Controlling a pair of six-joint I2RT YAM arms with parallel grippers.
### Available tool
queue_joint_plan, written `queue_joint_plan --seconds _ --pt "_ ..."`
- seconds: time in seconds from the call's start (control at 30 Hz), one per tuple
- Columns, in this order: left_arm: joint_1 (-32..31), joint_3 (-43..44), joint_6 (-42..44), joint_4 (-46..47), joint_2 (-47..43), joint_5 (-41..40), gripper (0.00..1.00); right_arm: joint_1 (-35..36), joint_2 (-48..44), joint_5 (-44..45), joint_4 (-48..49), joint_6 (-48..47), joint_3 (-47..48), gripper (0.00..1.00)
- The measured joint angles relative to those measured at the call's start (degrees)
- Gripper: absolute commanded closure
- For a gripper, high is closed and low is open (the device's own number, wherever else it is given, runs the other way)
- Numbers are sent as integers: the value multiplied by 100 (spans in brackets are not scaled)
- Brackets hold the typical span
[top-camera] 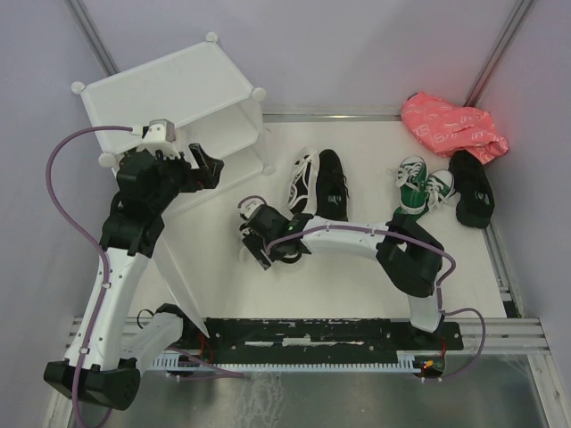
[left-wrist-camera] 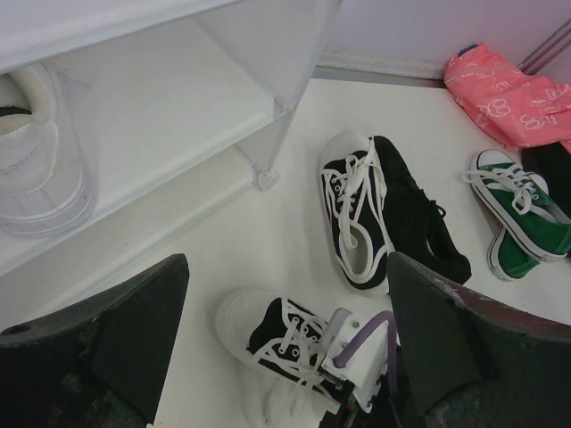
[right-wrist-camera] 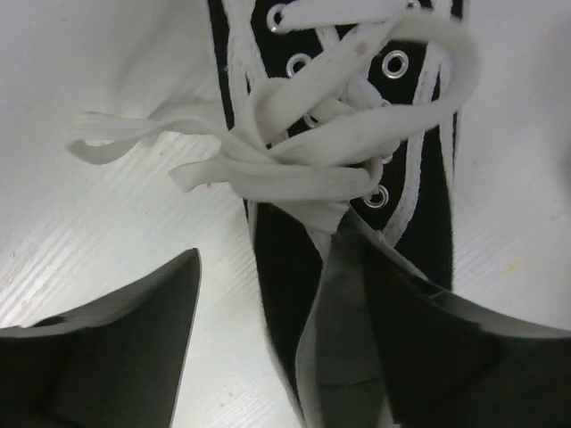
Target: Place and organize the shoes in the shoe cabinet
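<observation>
On the table (top-camera: 357,294), the right gripper (right-wrist-camera: 272,267) hovers over a black sneaker (left-wrist-camera: 268,332), jaws parted.
One finger sits beside the shoe and the other above its tongue, neither clamping. The left gripper (top-camera: 203,167) hangs wide open and empty at the mouth of the shoe cabinet (top-camera: 169,89), which has a white sneaker (left-wrist-camera: 36,169) inside.

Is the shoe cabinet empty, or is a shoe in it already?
Not empty. The left wrist view shows one white sneaker sitting inside the shoe cabinet, at its left side.
</observation>
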Motion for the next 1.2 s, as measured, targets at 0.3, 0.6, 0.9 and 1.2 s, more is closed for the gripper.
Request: queue_joint_plan --seconds 0.3,0.6,0.9,1.2 --pt "-2 2 0 -4 0 -4 1 -20 -455 765 -59 31 46 1" --pt "-2 2 0 -33 -24 -2 1 -640 -756 1469 -448 59 1237 4" --pt "-2 46 -2 -199 -136 7 1 -1904 1196 1639 -505 505 1843 10" --pt "-4 149 -2 -341 -352 7 1 -1932 1027 1880 -330 533 1513 71"
